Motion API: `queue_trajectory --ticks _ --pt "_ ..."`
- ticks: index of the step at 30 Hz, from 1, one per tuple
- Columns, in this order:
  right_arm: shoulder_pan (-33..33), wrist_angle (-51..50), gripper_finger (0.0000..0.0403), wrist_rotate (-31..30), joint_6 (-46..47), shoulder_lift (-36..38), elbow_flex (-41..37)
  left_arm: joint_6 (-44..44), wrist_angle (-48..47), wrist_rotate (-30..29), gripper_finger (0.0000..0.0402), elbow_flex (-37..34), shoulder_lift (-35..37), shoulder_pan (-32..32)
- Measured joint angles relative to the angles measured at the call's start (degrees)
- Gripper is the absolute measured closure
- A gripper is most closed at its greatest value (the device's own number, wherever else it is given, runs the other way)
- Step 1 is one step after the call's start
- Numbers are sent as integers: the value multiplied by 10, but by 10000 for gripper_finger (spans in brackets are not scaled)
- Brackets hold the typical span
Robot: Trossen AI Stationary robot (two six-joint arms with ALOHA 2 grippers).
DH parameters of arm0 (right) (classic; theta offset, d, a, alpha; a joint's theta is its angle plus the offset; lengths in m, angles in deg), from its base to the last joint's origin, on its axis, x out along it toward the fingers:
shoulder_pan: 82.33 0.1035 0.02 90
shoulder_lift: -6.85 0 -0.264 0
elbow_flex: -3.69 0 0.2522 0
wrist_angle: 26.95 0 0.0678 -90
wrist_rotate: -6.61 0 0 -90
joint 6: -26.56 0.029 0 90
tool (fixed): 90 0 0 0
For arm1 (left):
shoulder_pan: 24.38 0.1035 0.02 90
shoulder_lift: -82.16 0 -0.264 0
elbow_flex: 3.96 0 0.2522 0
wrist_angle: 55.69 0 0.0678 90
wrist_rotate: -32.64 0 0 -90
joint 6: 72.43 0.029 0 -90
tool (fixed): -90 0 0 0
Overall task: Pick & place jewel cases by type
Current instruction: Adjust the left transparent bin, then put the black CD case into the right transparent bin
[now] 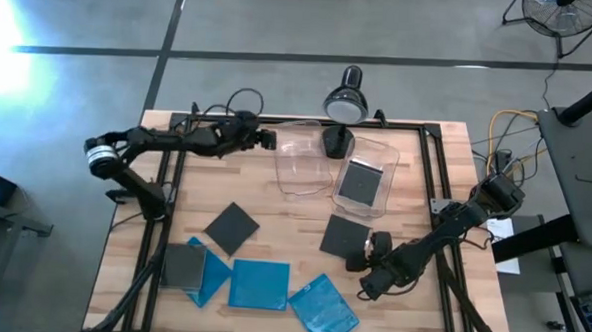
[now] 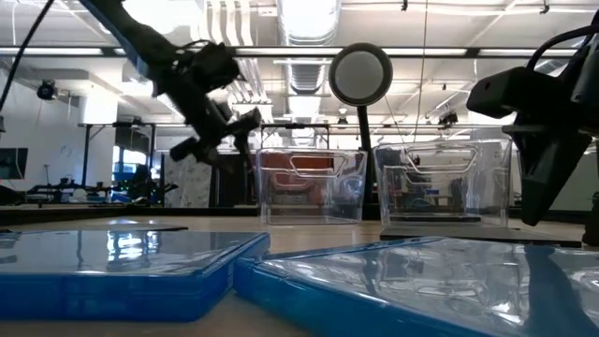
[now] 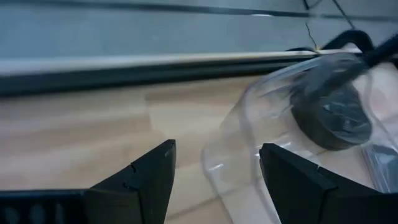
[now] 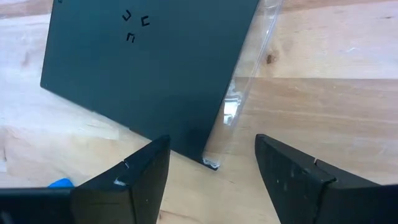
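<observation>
Two dark jewel cases lie flat on the table: one (image 1: 232,227) left of centre, one (image 1: 345,233) right of centre. A third dark case (image 1: 361,183) sits in the right clear bin (image 1: 385,150). A grey case (image 1: 183,264) overlaps a blue case (image 1: 211,274); two more blue cases (image 1: 259,285) (image 1: 323,307) lie near the front edge. My right gripper (image 1: 362,251) (image 4: 211,139) is open, above the near corner (image 4: 210,162) of the right dark case. My left gripper (image 1: 269,139) (image 3: 214,146) is open, raised beside the left clear bin (image 1: 301,158) (image 3: 273,130).
A desk lamp (image 1: 345,98) stands with its round base (image 1: 337,141) (image 3: 333,115) between the two bins at the far edge. Black frame rails (image 1: 165,195) run along the table's left and right sides. Bare wood (image 1: 274,210) lies between the bins and the front cases.
</observation>
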Motion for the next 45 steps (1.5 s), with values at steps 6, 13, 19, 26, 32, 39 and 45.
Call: queue_trajectory --ticks 6,13,19,26,32,39,45 --pt "11 4 172 6 3 2 0 78 -123 -9 188 52 73 -13" --pt "13 -18 172 16 19 10 -11 33 -220 53 188 16 163 -156" --pt "5 -20 172 12 19 29 -31 -108 -73 43 188 -60 152 -353" --pt "-6 -24 172 -4 17 48 -52 -143 40 -43 188 -65 49 -421" --pt "-9 -12 172 -13 10 48 -54 -87 55 -32 188 19 -76 -418" --pt "-10 27 172 -33 6 47 -56 8 -43 -24 188 161 -207 -416" --pt "-14 62 172 -48 2 40 -55 107 -74 -9 188 235 -287 -418"
